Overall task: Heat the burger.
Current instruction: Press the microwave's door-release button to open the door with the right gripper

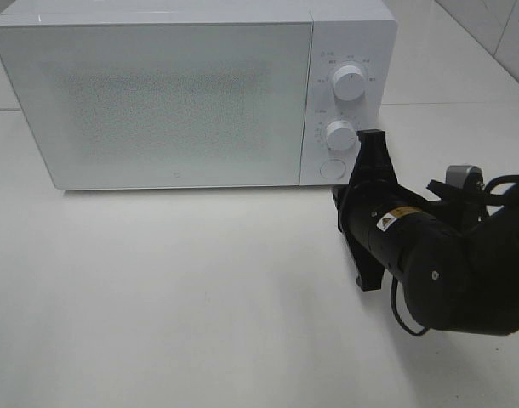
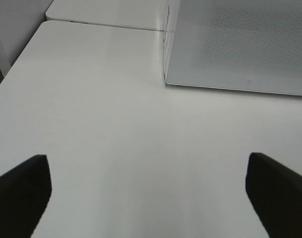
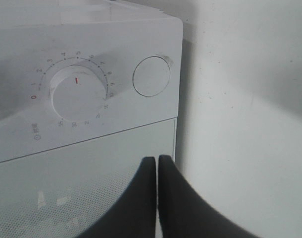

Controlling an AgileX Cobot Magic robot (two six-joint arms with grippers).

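Clenched and empty, the right tool [image 3: 157,161] faces the white box-shaped microwave's [image 1: 157,102] round white timer dial [image 3: 76,94], just beside it. The released left tool [image 2: 148,178] hangs well apart.

1. Lower knob [image 3: 75,94] on the microwave [image 3: 141,39] panel: printed scale around it, 0 1 2 3 4 5 6 7 8 legible. It runs on through 10 and 15 to 35, with some figures blurred.
2. Red dash [image 3: 76,79] on that knob's face, toward the 5.
3. Icon [image 3: 35,131] plus characters just beyond the 35: unreadable.
4. Label [image 1: 394,217] on the right arm [image 1: 447,263], right centre of frame: yellow-white with a black warning triangle, text too small.
5. Upper knob [image 1: 350,82], upper right: markings illegible.
6. Logo [image 1: 176,179] low on the door [image 1: 157,102]: illegible.
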